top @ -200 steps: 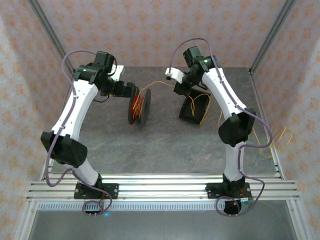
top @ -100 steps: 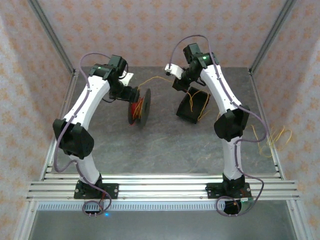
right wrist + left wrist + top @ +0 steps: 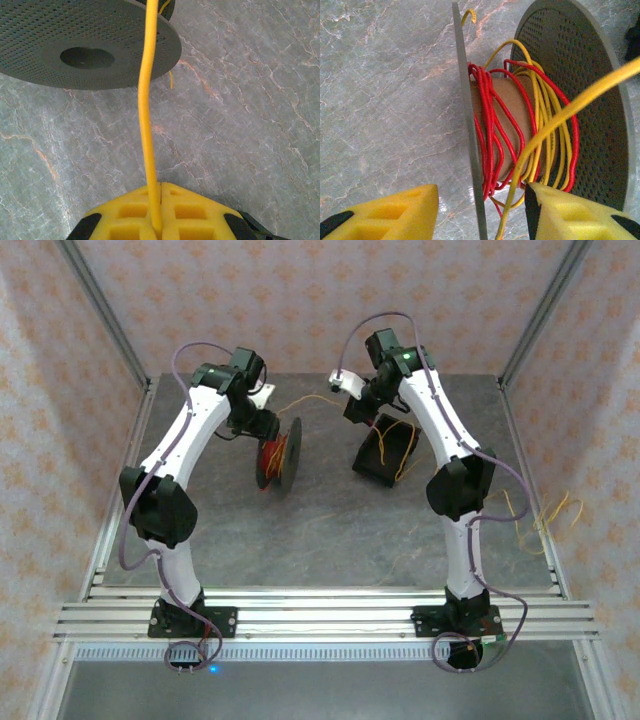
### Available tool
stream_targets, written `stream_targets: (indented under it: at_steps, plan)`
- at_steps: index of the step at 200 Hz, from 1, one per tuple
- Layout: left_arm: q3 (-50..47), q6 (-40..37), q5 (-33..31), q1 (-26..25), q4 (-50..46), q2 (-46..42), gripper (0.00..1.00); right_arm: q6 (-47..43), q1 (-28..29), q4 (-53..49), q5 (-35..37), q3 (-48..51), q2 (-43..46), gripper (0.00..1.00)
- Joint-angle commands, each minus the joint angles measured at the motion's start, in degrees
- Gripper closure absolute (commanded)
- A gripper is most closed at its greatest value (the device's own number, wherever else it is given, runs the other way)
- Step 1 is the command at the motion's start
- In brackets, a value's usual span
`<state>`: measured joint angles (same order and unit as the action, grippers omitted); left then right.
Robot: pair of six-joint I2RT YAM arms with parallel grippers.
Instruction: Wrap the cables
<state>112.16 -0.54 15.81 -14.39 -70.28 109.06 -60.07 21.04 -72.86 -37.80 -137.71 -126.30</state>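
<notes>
The yellow cable, clamped in the right pincer and wound on the spool left of centre, should be held taut while the left pincer, jaws apart, is closed squarely on the flange.

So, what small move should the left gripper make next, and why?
Probably close the left gripper on the spool's flange: its fingers stand open on either side of it, and the right gripper is shut on the yellow cable.
</notes>
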Motion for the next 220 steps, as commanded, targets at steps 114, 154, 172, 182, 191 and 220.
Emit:
stream_targets:
  at_steps: [114, 154, 172, 182, 191, 220]
  plan:
    - [3.07, -1.41, -2.02, -0.27, -1.88, 3.78, 0.62, -0.67, -0.38, 0.35, -2.21, -2.21, -2.01, 1.0]
    - [4.15, -1.66, -1.89, -0.29, -2.53, 4.53, 0.71, -0.44, -0.44, 0.7, -2.54, -2.3, -2.46, 1.0]
    - [4.47, -1.82, -2.01, -0.37, -2.84, 5.02, 0.73, -0.27, -0.45, 0.79, -2.86, -2.39, -2.53, 1.0]
    - [4.47, -1.77, -2.1, -0.37, -2.75, 5.03, 0.75, -0.3, -0.47, 0.79, -2.92, -2.38, -2.54, 1.0]
    - [4.47, -1.75, -2.1, -0.37, -2.68, 5.03, 0.75, -0.31, -0.44, 0.87, -3.05, -2.39, -2.4, 1.0]
    - [4.56, -1.84, -2.57, -0.57, -2.67, 5.24, 0.81, -0.29, -0.47, 0.97, -3.25, -2.39, -2.46, 1.0]
